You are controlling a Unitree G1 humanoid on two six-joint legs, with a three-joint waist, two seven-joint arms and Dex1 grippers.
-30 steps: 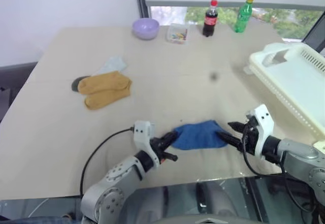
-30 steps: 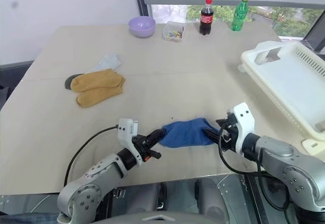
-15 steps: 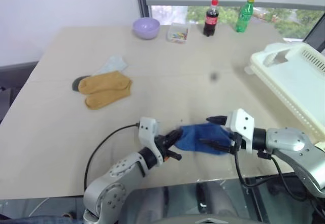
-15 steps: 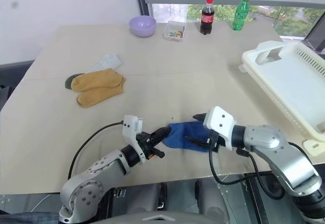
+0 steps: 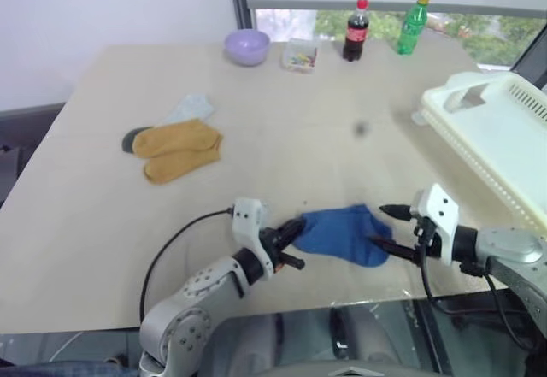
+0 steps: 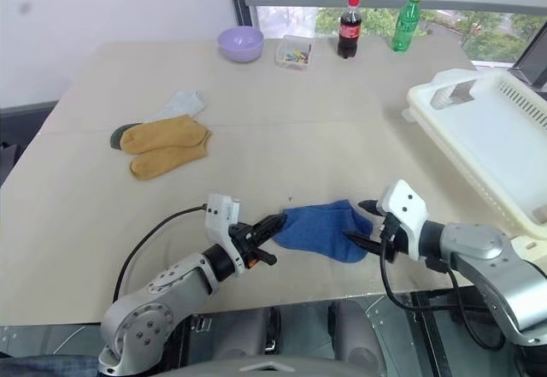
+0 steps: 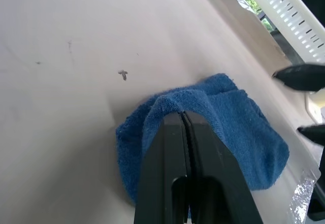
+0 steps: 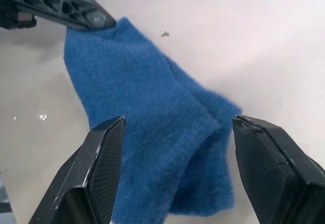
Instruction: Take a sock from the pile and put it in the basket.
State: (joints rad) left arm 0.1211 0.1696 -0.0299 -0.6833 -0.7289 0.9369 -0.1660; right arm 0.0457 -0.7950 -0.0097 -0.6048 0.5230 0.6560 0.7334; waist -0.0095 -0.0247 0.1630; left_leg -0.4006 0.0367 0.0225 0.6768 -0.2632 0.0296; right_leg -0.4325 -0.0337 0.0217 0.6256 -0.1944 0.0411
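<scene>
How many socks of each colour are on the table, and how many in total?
Blue: 1, pinched at one end by the left pincer.
Mustard yellow: 2.
Pale grey: 1.
Dark: 1, mostly hidden.
Total: 5 socks.

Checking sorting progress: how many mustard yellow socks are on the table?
2: both lie side by side at the table's left, one just behind the other, beside the grey and dark socks. More may be hidden.
</scene>
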